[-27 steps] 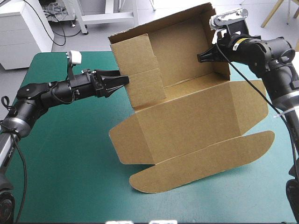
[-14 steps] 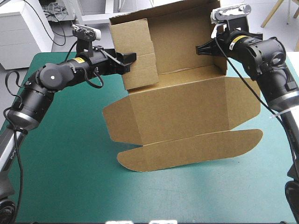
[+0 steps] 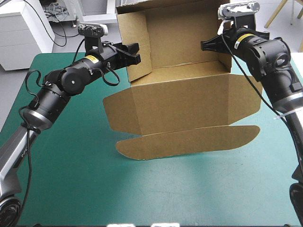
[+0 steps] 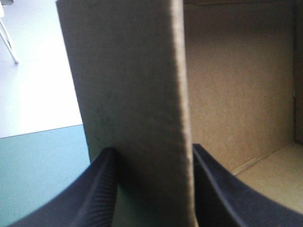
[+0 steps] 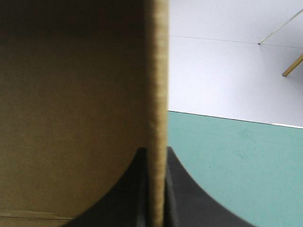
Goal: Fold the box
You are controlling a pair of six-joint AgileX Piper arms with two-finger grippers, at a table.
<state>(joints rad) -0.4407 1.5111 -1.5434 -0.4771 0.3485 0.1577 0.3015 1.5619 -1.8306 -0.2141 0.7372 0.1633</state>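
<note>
1. High view: teal-green surface (image 3: 71, 179), one item held above it.
2. Box (image 3: 180, 109), brown board, toward the far edge. Back wall and both side walls are raised. Lid panel and rounded tuck flap are spread toward the near edge.
3. Right claw (image 3: 203, 46): all but closed, pinching the right side wall, apparently to keep it square.
4. Left claw (image 3: 136, 53): fingers apart, astride the left side wall, seemingly steering it inward rather than gripping.
5. Yellow labels (image 3: 90, 58), one per arm: writing too small to read. No print visible on the board.
</note>
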